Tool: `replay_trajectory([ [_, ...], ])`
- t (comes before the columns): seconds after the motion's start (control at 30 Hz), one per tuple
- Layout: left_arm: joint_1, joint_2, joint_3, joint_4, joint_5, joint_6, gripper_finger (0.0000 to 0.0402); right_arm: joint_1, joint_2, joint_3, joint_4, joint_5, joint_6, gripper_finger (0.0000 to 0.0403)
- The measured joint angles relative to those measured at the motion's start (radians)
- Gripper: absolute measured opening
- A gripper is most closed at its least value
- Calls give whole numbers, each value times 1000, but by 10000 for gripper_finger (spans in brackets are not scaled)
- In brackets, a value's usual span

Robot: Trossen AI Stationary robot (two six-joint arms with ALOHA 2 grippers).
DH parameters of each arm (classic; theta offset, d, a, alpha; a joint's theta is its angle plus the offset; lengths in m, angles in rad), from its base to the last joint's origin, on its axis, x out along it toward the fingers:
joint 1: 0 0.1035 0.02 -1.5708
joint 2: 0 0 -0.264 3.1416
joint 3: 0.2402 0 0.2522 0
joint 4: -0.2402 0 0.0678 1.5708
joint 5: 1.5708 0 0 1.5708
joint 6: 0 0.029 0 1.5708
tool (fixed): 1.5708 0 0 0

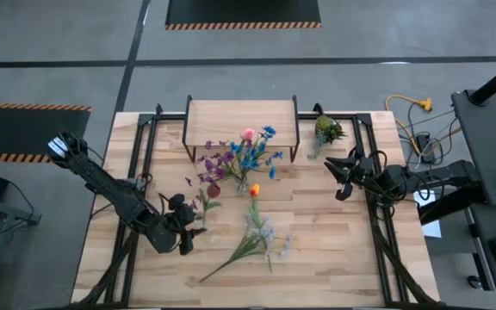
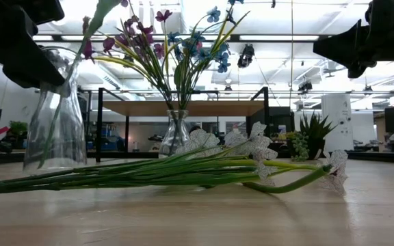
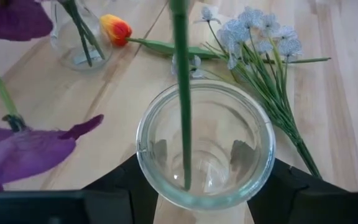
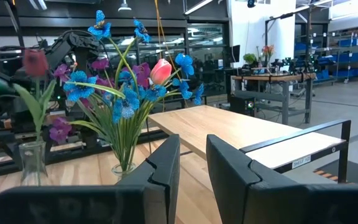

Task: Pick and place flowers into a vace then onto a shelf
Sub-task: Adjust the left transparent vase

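Whitish flowers (image 1: 252, 241) lie flat on the table (image 1: 334, 258), stems running toward its front-left, heads toward an orange flower (image 1: 254, 190). Left gripper (image 1: 182, 231) clasps a glass vase (image 3: 205, 144) with one stem upright inside. Right gripper (image 1: 341, 178) hovers, fingers parted, beside the shelf (image 1: 241, 120); a filled vase (image 1: 243, 182) stands between.

Flowers (image 1: 246, 157): blue, purple, pink heads, green stems. Tulip (image 3: 116, 28) orange-red. Whitish bunch (image 3: 263, 34) pale blue-white. Vases (image 3: 205, 149) clear glass. Counter (image 1: 334, 250) light wood. Shelf (image 1: 231, 116) light board, black legs. Pincers (image 4: 192, 174) black.
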Motion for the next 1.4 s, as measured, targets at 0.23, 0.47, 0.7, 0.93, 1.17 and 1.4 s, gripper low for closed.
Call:
replay_trajectory([
  [0.23,-1,1,-3,-7,37,0,185,0,0,0,0,0,0,72],
  [0.47,-1,1,-3,-7,36,1,187,0,0,0,0,0,0,72],
  [0.7,-1,-51,25,-93,40,47,187,0,0,0,0,0,0,72],
  [0.93,-1,-74,43,-128,37,56,202,0,0,0,0,0,0,72],
  [1.17,-1,-73,40,-131,34,51,252,0,0,0,0,0,0,72],
  [1.4,-1,-91,78,-184,38,52,273,0,0,0,0,0,0,72],
])
